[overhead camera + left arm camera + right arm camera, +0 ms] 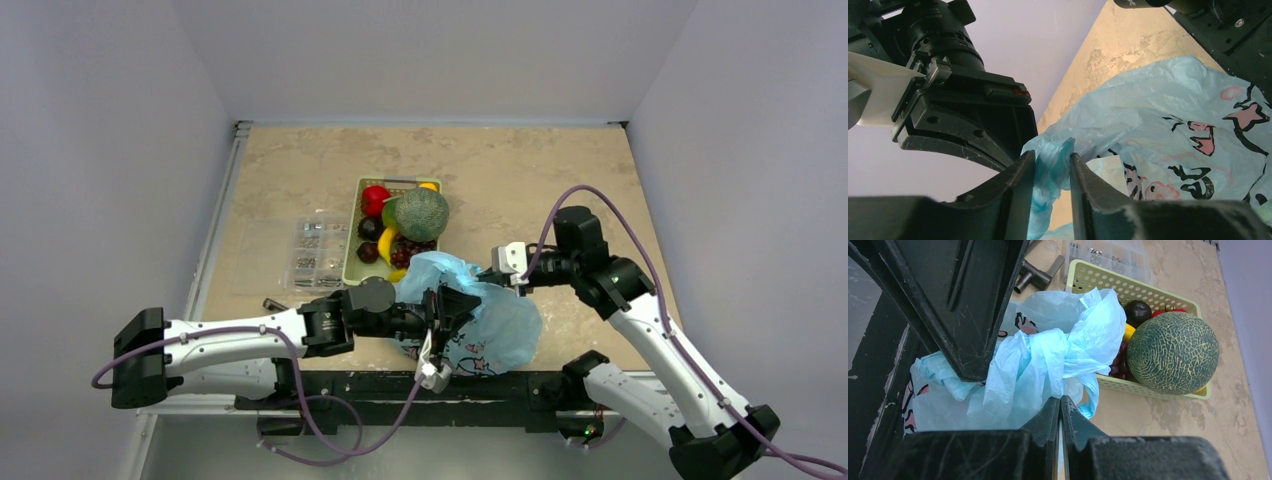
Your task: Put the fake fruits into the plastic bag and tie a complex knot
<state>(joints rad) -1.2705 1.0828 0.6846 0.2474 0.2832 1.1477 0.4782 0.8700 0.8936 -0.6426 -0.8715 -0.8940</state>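
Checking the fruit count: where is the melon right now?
Top view: the melon sits in the green basket, right side, mid-table, beside the red apple.

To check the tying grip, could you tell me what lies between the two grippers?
Only bunched light-blue film of the plastic bag fills the stretch between the left gripper and the right gripper; the right wrist view shows it best.

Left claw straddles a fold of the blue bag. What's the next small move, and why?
Probably finish closing the left claw on the plastic bag: a fold sits between its fingers, jaws not fully shut. The right claw looks shut on another fold, and the fake fruits lie in the basket.
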